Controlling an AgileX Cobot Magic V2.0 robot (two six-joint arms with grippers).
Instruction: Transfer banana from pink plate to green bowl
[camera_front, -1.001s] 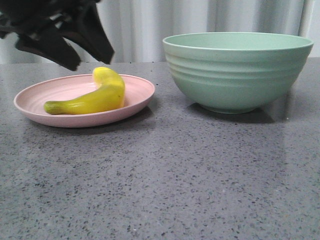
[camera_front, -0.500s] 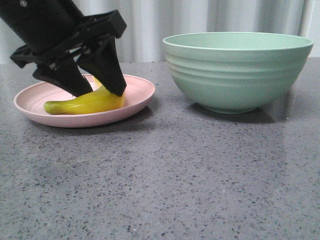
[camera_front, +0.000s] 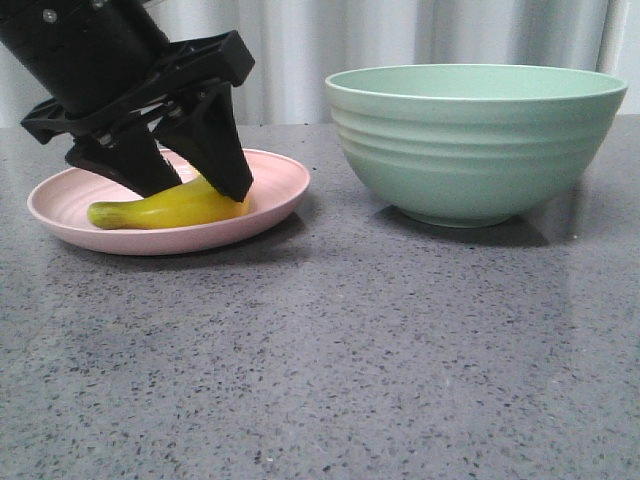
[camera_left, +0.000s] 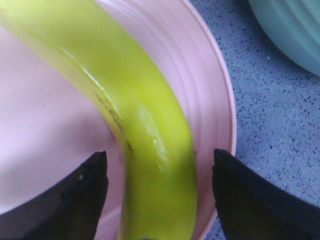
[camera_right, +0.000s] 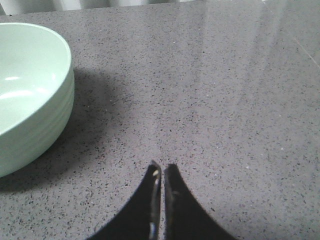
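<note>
A staged tabletop test setup, more like a robotics lab bench than a lived-in kitchen. The surface is a grey speckled stone-look countertop (camera_front: 380, 380), smooth and faintly reflective. Behind it hangs a pale pleated curtain (camera_front: 300, 50) that closes off the whole background. On the counter sit only simple matte tableware: a pale pink plate (camera_front: 285, 180) holding a glossy, plastic-looking banana (camera_front: 150, 210), and a mint-green ribbed bowl (camera_front: 470, 150) to its right. A black robot gripper (camera_front: 190, 185) reaches down over the plate, and a second black gripper (camera_right: 161, 200) shows above bare counter.
</note>
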